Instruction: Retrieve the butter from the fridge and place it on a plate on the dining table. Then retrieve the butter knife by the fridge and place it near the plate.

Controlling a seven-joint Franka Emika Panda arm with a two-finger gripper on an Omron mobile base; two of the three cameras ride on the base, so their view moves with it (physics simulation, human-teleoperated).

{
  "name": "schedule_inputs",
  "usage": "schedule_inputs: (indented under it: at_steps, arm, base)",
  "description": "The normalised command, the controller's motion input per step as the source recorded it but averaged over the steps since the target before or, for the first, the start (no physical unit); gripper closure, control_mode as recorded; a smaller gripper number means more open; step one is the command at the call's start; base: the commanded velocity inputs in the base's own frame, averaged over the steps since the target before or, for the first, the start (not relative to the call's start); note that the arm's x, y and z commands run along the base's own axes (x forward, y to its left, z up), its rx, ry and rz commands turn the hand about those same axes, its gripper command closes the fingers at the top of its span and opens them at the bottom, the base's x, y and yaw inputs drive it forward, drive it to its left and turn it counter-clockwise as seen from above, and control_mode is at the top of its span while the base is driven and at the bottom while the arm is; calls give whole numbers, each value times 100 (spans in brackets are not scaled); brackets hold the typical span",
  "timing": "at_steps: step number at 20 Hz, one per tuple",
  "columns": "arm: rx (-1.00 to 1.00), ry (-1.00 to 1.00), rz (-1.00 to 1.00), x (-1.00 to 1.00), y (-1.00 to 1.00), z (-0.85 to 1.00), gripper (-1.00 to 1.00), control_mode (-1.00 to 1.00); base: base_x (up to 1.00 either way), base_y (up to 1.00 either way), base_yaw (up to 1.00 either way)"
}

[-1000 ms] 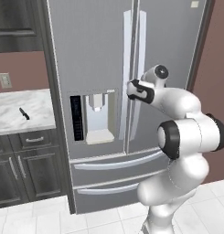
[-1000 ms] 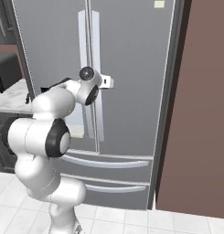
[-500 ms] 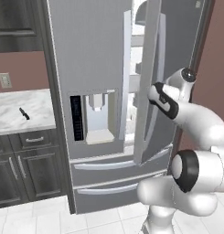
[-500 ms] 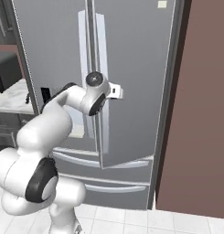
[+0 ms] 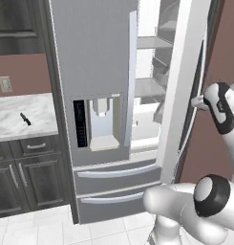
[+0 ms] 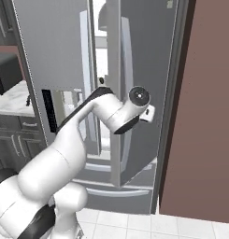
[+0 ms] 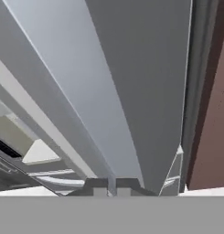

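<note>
I count one fridge (image 5: 97, 72): two upper doors, right door (image 5: 183, 91) swung open, two bottom drawers (image 5: 116, 184), one water dispenser (image 5: 106, 122). One butter knife (image 5: 25, 118) on one marble counter (image 5: 37, 122). One wall outlet (image 5: 5, 84). One black toaster oven (image 6: 4, 72). Fridge shelves (image 5: 149, 88): I make out at least two.

Kitchen: fridge (image 5: 104, 95), marble counter (image 5: 23, 119)

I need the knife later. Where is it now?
In the left base view the butter knife lies on the marble counter, left of the fridge, above the dark drawers.
</note>
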Motion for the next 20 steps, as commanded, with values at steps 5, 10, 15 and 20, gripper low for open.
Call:
schedule_inputs:
  at_steps: [5,10,15,20]
  arm:
    - [13,-2,-1,-60,-54,15,100,-100]
    - [-14,-1,-5,-64,24,21,-100,-100]
    - [-33,4,-19,-58,66,30,-100,-100]
    - [-49,35,-28,6,100,8,-100,-100]
  base:
    - [0,0,0]
    - [0,0,0]
    - [0,0,0]
    - [0,0,0]
